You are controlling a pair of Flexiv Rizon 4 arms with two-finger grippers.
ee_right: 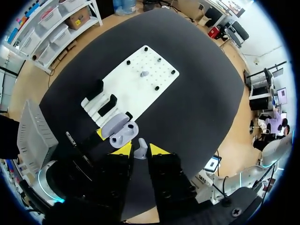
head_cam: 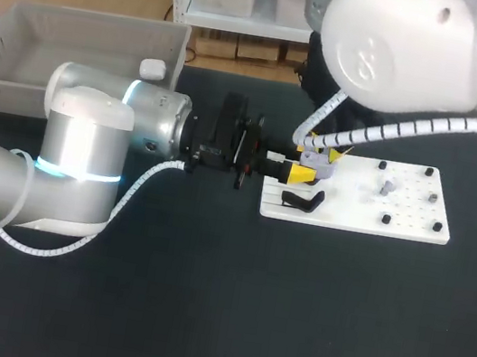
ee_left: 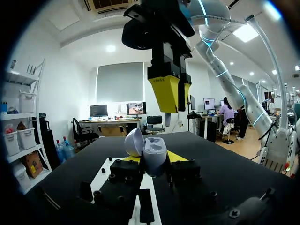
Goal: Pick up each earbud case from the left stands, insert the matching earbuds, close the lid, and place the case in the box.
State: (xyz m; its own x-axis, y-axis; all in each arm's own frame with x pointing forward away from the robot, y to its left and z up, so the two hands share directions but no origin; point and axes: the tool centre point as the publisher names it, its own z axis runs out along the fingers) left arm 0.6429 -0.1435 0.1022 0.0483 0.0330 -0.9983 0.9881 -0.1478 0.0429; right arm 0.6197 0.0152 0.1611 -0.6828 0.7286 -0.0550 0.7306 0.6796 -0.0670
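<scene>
Closest in: gripping a lavender-grey earbud case point(ee_left: 154, 157) with the left fingers point(ee_left: 177, 156), one yellow tip pressed to each flank, spread only to the case's own width. Holding it upright with the lid point(ee_left: 133, 141) swung open and tipped to one side, two hollow wells showing in the body. In the head view, poised at the end of the white stand board point(head_cam: 343, 212) nearest the left arm, above the dark surface point(head_cam: 244, 308).

Directly over that: pinching a small grey earbud point(ee_right: 140, 150) in the right fingers point(ee_right: 158, 150), nearly together, with just the earbud filling the narrow gap between the yellow tips. Pointing straight down at the open case, close above it but not touching, and apart from the left fingers as well. From the left wrist view, possible to make out the earbud itself, poking out below the two yellow tips hanging over the case.

Further out: lying flat on the surface, the board, with black stands point(ee_right: 108, 104) at the end nearest the held case. Resting on it among small black pegs point(head_cam: 386, 219), a second grey earbud point(head_cam: 386, 187), well apart from both sets of fingers.

Farthest back, toward the left rear of the surface: a grey plastic box point(head_cam: 80, 33) holding one small white rounded case point(head_cam: 152, 68) near its right wall.
</scene>
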